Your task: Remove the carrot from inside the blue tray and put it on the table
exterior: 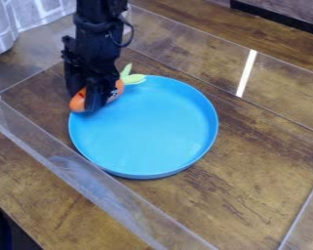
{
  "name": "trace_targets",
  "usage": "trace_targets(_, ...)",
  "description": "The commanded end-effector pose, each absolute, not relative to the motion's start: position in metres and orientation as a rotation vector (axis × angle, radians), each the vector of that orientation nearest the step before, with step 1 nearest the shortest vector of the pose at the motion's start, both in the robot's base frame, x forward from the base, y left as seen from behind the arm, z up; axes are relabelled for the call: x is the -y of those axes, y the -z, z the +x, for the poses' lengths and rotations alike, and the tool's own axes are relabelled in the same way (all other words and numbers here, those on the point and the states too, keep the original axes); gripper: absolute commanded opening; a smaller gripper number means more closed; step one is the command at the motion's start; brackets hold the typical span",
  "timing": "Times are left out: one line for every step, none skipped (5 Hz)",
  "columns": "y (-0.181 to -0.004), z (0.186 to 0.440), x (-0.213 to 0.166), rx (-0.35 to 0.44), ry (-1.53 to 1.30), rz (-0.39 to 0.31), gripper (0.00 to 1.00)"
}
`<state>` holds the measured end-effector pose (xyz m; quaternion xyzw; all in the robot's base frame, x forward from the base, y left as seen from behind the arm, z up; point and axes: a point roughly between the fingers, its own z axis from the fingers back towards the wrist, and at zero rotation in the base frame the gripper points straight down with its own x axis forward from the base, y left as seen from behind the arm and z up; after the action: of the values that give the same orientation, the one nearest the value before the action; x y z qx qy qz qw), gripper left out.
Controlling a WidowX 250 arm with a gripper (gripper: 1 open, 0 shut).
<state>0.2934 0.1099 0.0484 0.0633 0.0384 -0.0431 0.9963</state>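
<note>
At the blue tray's far-left rim, the pincer grips the carrot.

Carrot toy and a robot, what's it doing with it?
The robot's gripper points down and is shut on the carrot, a little orange toy with a green top. It holds it at the far left edge of the blue tray, right over the rim. The rest of the tray is bare. The carrot is not yet set down on the table, which is where it is meant to go.
</note>
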Motion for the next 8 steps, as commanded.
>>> trace_targets(-0.094, 0.302, -0.11, 0.042, 0.077, 0.176, 0.0)
trace_targets(-0.118, 0.303, -0.08, 0.072, 0.121, 0.188, 0.0)
trace_targets(-0.131, 0.307, -0.046, 0.095, 0.191, 0.19, 0.0)
trace_targets(-0.125, 0.31, -0.001, 0.098, 0.265, 0.168, 0.0)
trace_targets(-0.114, 0.31, 0.038, 0.088, 0.313, 0.156, 0.0)
trace_targets(-0.094, 0.312, 0.066, 0.062, 0.352, 0.157, 0.0)
trace_targets(-0.072, 0.314, 0.083, 0.041, 0.377, 0.156, 0.0)
trace_targets(-0.074, 0.318, 0.086, 0.041, 0.371, 0.143, 0.0)
